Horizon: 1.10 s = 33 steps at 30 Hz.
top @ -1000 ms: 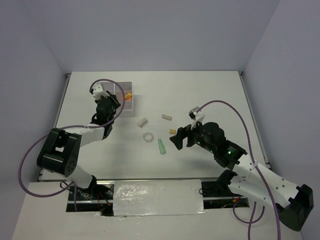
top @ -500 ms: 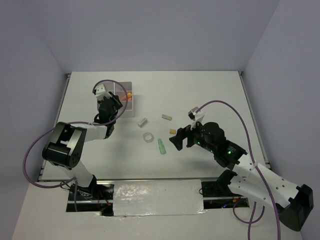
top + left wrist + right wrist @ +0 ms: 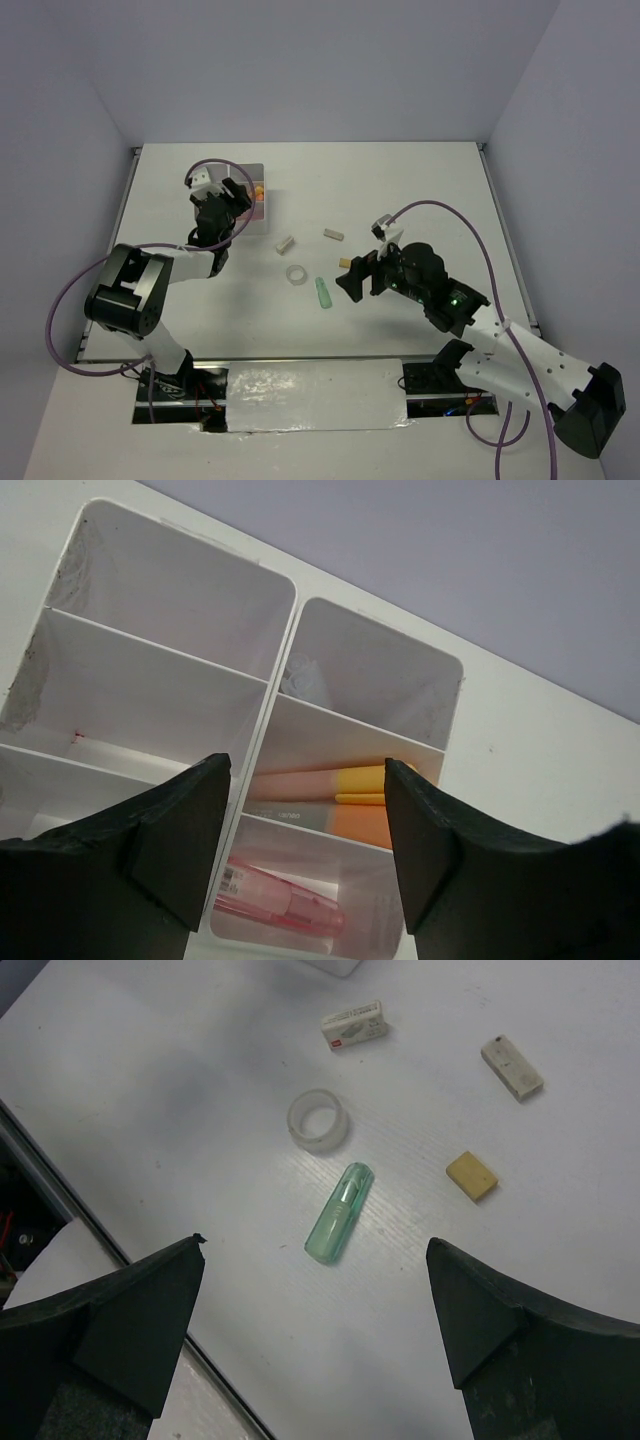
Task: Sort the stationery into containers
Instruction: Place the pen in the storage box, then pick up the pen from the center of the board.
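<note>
White table (image 3: 420, 190), pale lilac walls (image 3: 300, 70)

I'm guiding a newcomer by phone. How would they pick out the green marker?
From the white organiser box at the table's far left, look toward the middle, where five small items lie loose. The green marker is the one closest to the near edge, just right of the clear tape ring: the only green, stick-shaped thing among pale blocks.

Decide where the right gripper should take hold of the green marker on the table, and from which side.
Likely best: grip the green marker at mid-length, across its narrow width, coming down from above. It lies flat, long and slim, so the right gripper should set its open jaws square to that length.
</note>
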Available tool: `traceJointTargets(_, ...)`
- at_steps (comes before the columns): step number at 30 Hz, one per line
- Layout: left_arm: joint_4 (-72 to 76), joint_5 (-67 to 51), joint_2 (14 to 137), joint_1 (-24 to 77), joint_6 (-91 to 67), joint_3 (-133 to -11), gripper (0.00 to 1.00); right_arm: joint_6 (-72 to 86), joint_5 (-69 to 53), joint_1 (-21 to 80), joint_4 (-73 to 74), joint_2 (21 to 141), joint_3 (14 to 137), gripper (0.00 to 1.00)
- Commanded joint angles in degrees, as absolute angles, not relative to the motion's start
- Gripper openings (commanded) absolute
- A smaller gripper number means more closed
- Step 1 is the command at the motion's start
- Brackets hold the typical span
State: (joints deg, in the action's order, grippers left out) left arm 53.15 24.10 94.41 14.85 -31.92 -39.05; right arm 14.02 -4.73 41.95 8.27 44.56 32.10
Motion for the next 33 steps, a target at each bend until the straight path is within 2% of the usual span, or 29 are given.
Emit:
traceJointTargets(1, 55.73, 23.73, 90.73, 14.68, -33.39, -38.85, 0.76, 14.50, -3.87, 41.57, 6.33, 47.10, 32.87, 1.00)
traceJointTargets(6, 39.86, 24.52, 79.82, 15.29, -36.20, -40.95, 0.81, 17.13, -1.77, 42.01, 12.82, 63.50, 39.45, 0.93)
traceJointTargets(12, 1.63, 23.03, 68.56, 15.56, -41.74, -49.74, 0.99, 20.29, 7.46, 48.59, 18.01, 77.75, 47.35, 0.87)
traceJointTargets(14, -8.29, 20.14, 66.10, 15.64, -42.97, -51.32, 0.99, 21.09, 10.35, 52.20, 20.20, 81.89, 50.08, 0.86)
traceJointTargets(17, -15.97, 17.76, 61.45, 16.26, -44.65, -50.02, 0.99, 22.58, 12.48, 55.19, 22.67, 91.90, 56.32, 0.83)
traceJointTargets(26, -28.03, 16.71, 37.91, 16.52, -38.95, -47.46, 0.99, 23.29, 13.89, 57.22, 23.11, 103.09, 59.94, 0.71)
traceJointTargets(29, -30.14, 17.31, 34.73, 16.61, -38.15, -47.99, 0.99, 23.29, 12.22, 57.30, 22.68, 103.89, 60.03, 0.53)
traceJointTargets(30, -30.58, 17.66, 33.67, 16.52, -37.45, -48.08, 0.99, 23.29, 11.69, 57.48, 22.68, 103.89, 59.94, 0.38)
traceJointTargets(31, -30.93, 18.19, 33.49, 16.61, -37.35, -48.25, 0.99, 23.55, 11.78, 57.65, 22.94, 103.63, 59.94, 0.29)
traceJointTargets(32, -31.37, 18.11, 33.57, 16.52, -37.27, -48.34, 0.99, 23.55, 11.86, 57.92, 23.20, 103.36, 59.94, 0.12)
traceJointTargets(33, -31.12, 17.67, 33.75, 16.52, -37.18, -47.99, 0.99, 23.55, 11.87, 58.18, 23.38, 102.92, 59.77, 0.06)
